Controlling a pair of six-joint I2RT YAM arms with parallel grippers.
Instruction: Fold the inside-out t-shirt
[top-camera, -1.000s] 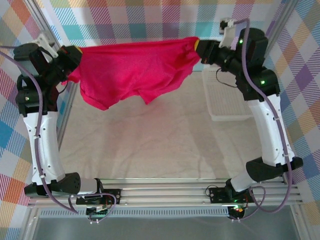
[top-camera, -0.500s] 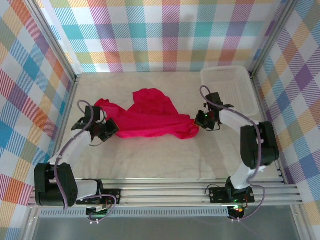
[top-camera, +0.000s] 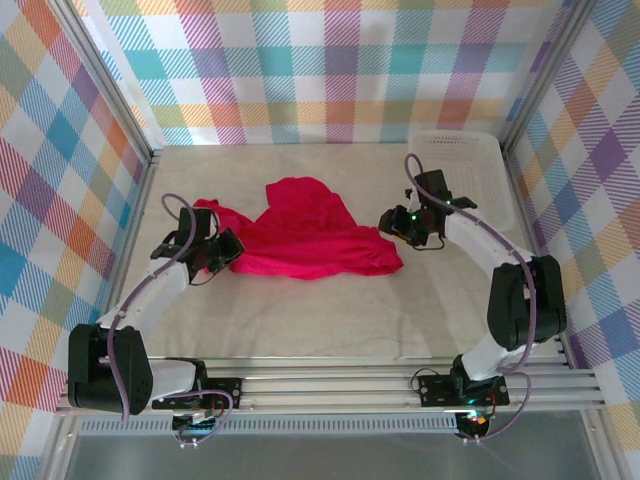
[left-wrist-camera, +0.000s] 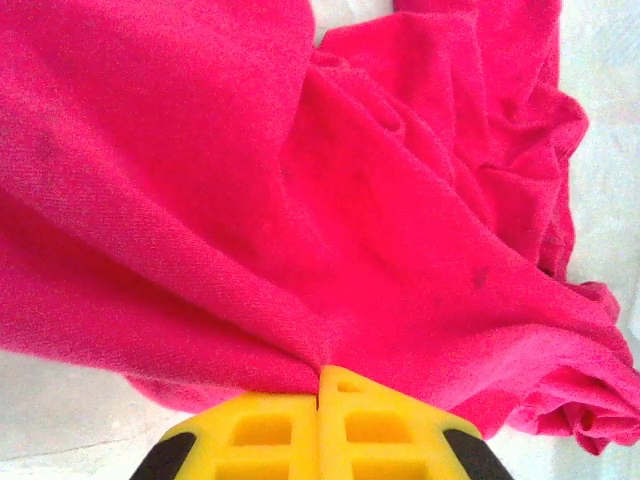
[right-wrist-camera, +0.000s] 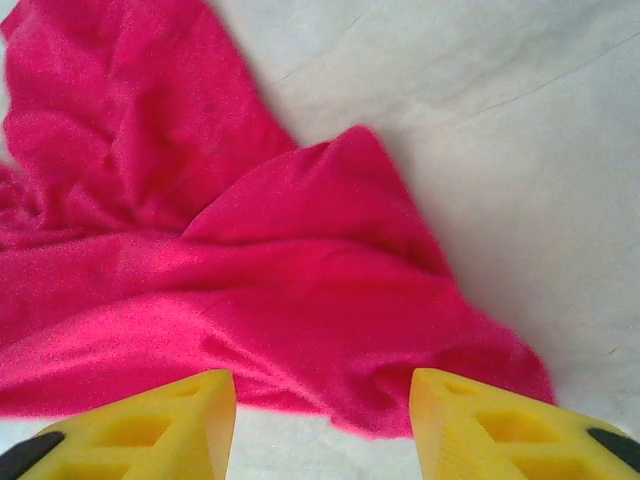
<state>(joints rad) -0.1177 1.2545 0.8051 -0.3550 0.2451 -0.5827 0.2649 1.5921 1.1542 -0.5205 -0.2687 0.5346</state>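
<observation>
The pale tabletop (top-camera: 330, 300) takes up most of the top external view, closed in on three sides by plaid walls (top-camera: 300, 70). On it lies the inside-out t-shirt (top-camera: 300, 235), a crumpled bright red heap stretched sideways across the middle. A rounded hump bulges toward the far wall, and a flatter band runs from left to right. The cloth is creased and bunched, not laid out flat.

A white basket (top-camera: 455, 137) sits in the far right corner, well apart from the shirt.

The two arms reach in from the near edge, one at each end of the garment.

The left end effector (top-camera: 226, 252) is at the shirt's left end. In the left wrist view its yellow fingers (left-wrist-camera: 260, 430) are pressed together with no gap. A gather of the red cloth (left-wrist-camera: 350, 200) is pinched at the tip (left-wrist-camera: 320, 375), and folds fan out from that spot.

The right end effector (top-camera: 392, 222) is just beside the shirt's right end. In the right wrist view its yellow fingers (right-wrist-camera: 150, 425) stand wide apart (right-wrist-camera: 322, 385). The rumpled edge of the shirt (right-wrist-camera: 250, 270) lies loose on the tabletop beyond them, gripped by neither.
</observation>
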